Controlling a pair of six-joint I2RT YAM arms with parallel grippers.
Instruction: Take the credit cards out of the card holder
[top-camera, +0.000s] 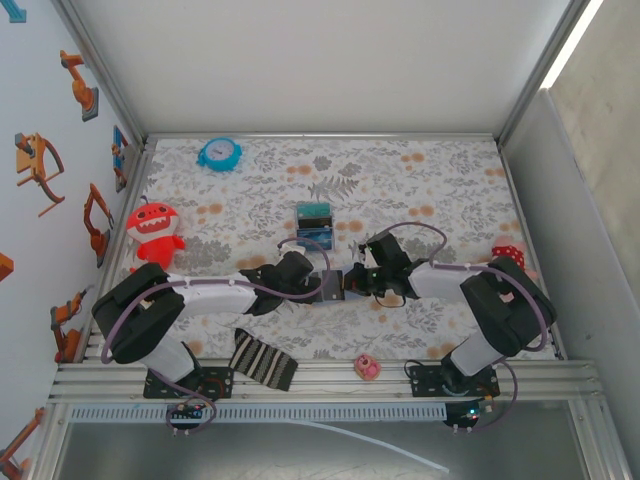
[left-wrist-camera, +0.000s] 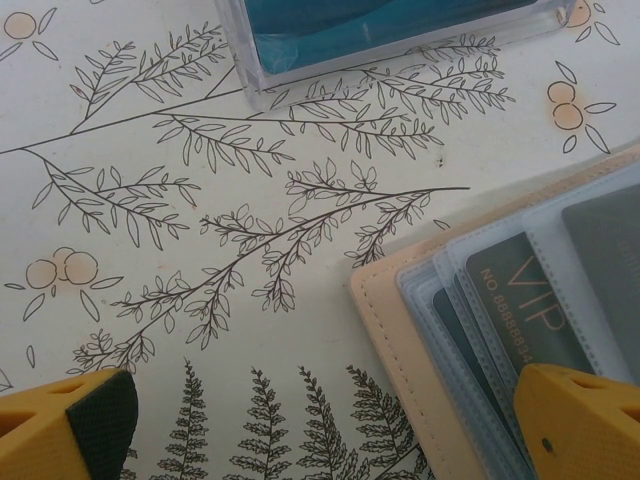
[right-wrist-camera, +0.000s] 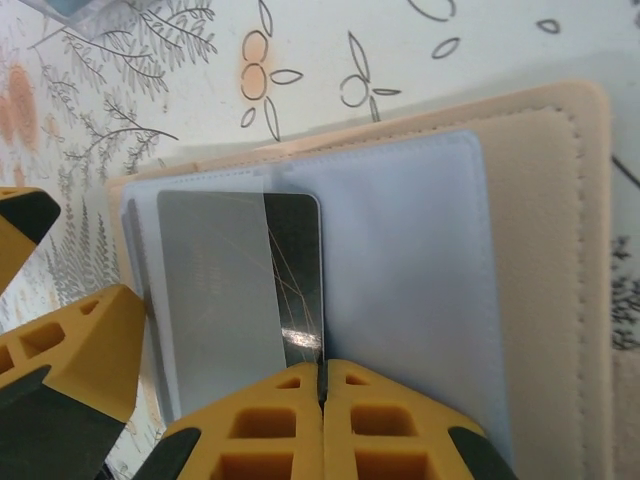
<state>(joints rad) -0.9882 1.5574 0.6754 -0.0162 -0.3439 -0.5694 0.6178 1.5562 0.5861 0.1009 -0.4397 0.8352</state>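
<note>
Your right claw (right-wrist-camera: 322, 385) is pinched fully shut on the right edge of a dark card (right-wrist-camera: 295, 270) lying partly under a frosted sleeve (right-wrist-camera: 400, 280) of the open card holder (right-wrist-camera: 530, 250), which sits on the table (top-camera: 420, 180) toward 6 o'clock, between both arms. At the holder's 9 o'clock your left claw (left-wrist-camera: 325, 430) gapes wide and grips nothing, one finger (left-wrist-camera: 580, 420) over the holder's edge, with a clear box (left-wrist-camera: 400, 30) at 12 o'clock. You look to be at the extraction step: next, draw the card straight out of its sleeve, pressing the holder down so it doesn't trail along.

Free cloth (left-wrist-camera: 200, 300) between card holder (left-wrist-camera: 395, 330) and box (left-wrist-camera: 300, 75)
</note>
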